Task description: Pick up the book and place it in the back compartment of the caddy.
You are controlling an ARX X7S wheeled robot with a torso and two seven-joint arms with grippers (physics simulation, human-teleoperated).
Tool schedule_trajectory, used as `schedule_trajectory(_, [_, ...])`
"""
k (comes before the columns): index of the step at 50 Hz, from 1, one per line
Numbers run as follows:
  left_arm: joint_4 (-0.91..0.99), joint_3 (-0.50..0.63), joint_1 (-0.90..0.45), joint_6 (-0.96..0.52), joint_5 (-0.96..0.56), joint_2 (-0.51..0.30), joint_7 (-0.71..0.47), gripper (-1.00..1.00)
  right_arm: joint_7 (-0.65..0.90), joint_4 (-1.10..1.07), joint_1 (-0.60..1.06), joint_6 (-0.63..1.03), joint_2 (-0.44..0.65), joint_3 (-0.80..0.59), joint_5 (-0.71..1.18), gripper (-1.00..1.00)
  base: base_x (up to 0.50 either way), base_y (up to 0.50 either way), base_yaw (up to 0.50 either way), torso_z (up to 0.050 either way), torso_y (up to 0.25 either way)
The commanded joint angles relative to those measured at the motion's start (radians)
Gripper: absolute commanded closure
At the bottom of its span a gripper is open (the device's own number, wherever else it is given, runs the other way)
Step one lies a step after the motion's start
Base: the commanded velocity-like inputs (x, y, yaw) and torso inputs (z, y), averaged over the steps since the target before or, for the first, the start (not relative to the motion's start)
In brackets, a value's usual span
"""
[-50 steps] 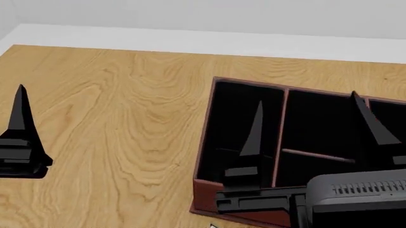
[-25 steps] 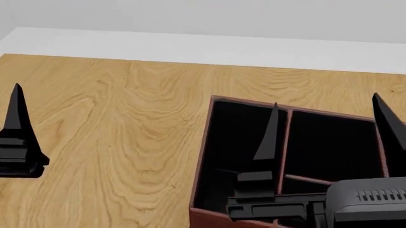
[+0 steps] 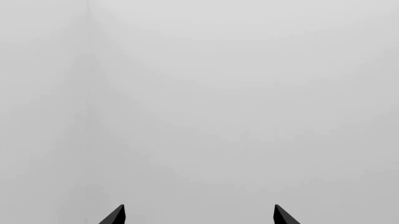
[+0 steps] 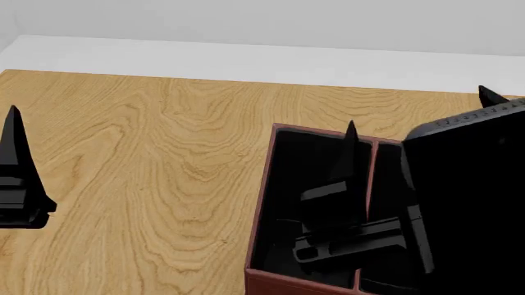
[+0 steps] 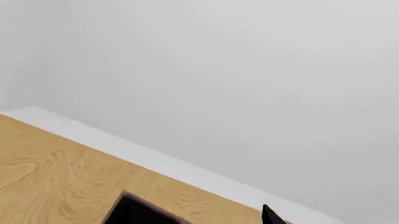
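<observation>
the right tool (image 4: 414, 107) is raised above the caddy (image 4: 264, 203), and in the head view its two black fingers stand well apart, one thin finger (image 4: 350, 153) over the left part of the box and the other tip (image 4: 490, 95) far to the right, so it is released and nothing is seen between them. the dark body of the right arm (image 4: 468, 196) covers most of the right side of the caddy. in the right wrist view only one finger tip (image 5: 271, 215) shows at the edge, with the white wall (image 5: 237, 70) behind it, a strip of wood and a corner of the caddy (image 5: 134, 210). the left tool (image 3: 198, 214) is held apart at the left side over the bare tabletop (image 4: 147, 172), its tips spread and empty, facing the wall. the caddy sits on the tabletop, dark red-brown with black inside and a thin red divider (image 4: 369, 178). the book is not visible in any view, so i cannot tell where it is.
</observation>
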Motion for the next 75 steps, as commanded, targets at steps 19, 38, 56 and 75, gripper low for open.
schedule_trajectory(19, [0.018, -0.012, 0.0, -0.008, -0.029, -0.011, -0.01, -1.0, 0.121, 0.238, 0.487, 0.068, -0.084, -0.378, 0.62, -1.0, 0.0, 0.0, 0.0, 0.0, 0.0])
schedule_trajectory(38, [0.028, -0.031, 0.0, -0.014, -0.053, -0.023, -0.016, -1.0, -0.126, 0.429, 0.381, 0.223, -0.172, -0.385, 0.507, -1.0, 0.0, 0.0, 0.0, 0.0, 0.0])
schedule_trajectory(56, [0.024, -0.019, 0.0, -0.006, -0.052, -0.027, -0.024, -1.0, -0.294, 0.52, 0.276, 0.285, -0.229, -0.355, 0.417, -1.0, 0.0, 0.0, 0.0, 0.0, 0.0])
schedule_trajectory(75, [0.022, -0.004, 0.002, -0.001, -0.051, -0.035, -0.03, -1.0, -0.359, 0.567, 0.174, 0.284, -0.252, -0.381, 0.368, -1.0, 0.0, 0.0, 0.0, 0.0, 0.0])
